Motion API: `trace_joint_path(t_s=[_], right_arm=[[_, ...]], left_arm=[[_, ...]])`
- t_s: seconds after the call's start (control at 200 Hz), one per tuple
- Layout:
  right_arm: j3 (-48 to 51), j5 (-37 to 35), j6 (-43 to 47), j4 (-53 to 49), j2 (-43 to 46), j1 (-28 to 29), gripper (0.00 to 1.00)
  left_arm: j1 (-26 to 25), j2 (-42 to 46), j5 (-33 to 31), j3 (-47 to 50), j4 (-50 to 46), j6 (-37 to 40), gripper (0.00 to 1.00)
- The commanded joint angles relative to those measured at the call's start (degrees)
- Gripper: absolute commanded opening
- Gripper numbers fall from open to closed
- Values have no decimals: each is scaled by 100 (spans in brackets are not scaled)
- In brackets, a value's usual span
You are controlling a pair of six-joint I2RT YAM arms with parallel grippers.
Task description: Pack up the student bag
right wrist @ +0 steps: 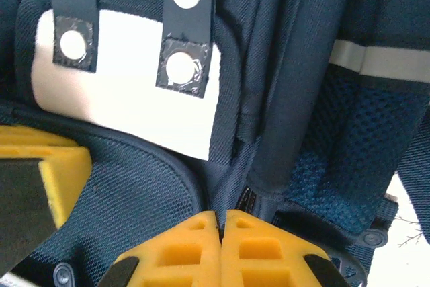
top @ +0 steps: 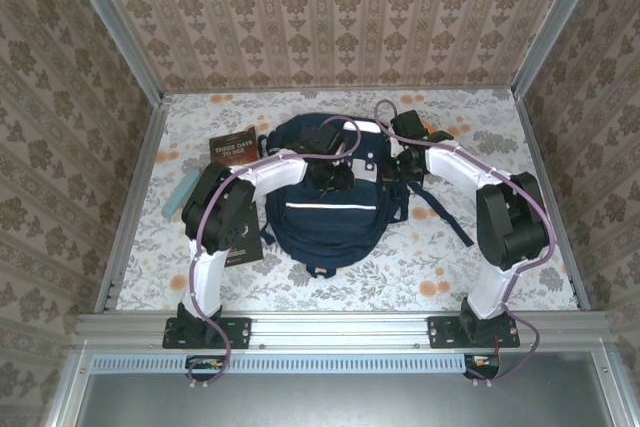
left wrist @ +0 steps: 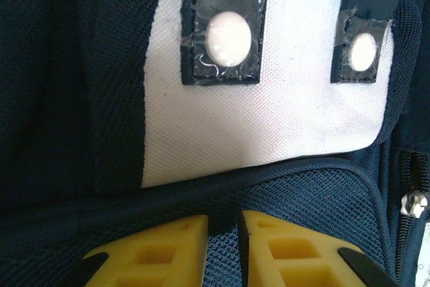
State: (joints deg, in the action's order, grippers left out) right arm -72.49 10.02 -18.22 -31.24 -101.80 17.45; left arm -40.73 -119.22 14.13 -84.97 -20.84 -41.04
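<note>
- Lying flat in the middle of the floral-patterned table cover (top: 480, 257), the large navy-blue fabric backpack (top: 330, 222) has its top end towards the far wall, and the arms reach in over its left and right sides.
- The left pincer (left wrist: 225, 223) sits on the backpack's navy mesh panel, just below a white fabric patch (left wrist: 269, 119). Two dark straps with round white studs (left wrist: 225, 31) lie across that patch.
- Its yellow fingers (left wrist: 168, 247) stand at a narrow gap with mesh showing between them. Whether the fabric is actually pinched, I cannot tell.
- A metal zip pull (left wrist: 416, 203) lies at the backpack's edge, to the right of this pincer and apart from it.
- The right pincer (right wrist: 220, 223) is on the seam beside the same white patch, right below the end of a zip line (right wrist: 245, 196).
- Its two yellow fingertips press together with no gap. Anything caught between them is hidden.
- A grey reflective stripe (right wrist: 376, 58) crosses the backpack's side, up and to the right of this pincer and well apart from it.
- A second yellow finger block (right wrist: 47, 166) rests on the mesh at the left of the right wrist view.
- A brown hardcover book (top: 232, 147) lies just beside the backpack's far left corner.
- A pale teal oblong object (top: 182, 192) lies further left, near the table's edge.
</note>
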Motion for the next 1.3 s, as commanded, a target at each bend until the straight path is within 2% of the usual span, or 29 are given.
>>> trace_joint_path(t_s=[0.0,0.34,0.545,0.72,0.8,0.825,0.875,0.96,1.065,1.21,1.295], right_arm=[[283,677,2,14,376,38,0],[1418,1211,-65,580,1334,84,0],[2108,1261,-305,662,2002,296,0],[2544,1150,-511,753,2393,426,0],[2522,632,-673,567,2420,421,0],[2486,461,-734,461,2415,419,8],[2395,140,-940,296,2439,409,34],[2433,-154,-1269,351,2653,392,57],[2592,-336,-1717,537,2944,233,68],[2880,-331,-2243,642,3184,-171,76],[3067,-117,-2418,787,3236,-420,79]], left_arm=[[83,-537,-174,152,-352,-141,23],[109,-733,-253,78,-476,-269,22],[111,-780,-289,70,-465,-348,22],[109,-792,-241,-4,-479,-318,23],[105,-699,-91,-119,-492,-131,26],[102,-644,-19,-167,-513,-32,27],[104,-497,104,-277,-604,174,32],[54,-100,112,-423,-814,644,40],[-92,466,-176,-443,-1165,1378,48],[-532,1129,-1121,-252,-1684,2523,56],[-866,1306,-1562,-172,-1973,2997,57]])
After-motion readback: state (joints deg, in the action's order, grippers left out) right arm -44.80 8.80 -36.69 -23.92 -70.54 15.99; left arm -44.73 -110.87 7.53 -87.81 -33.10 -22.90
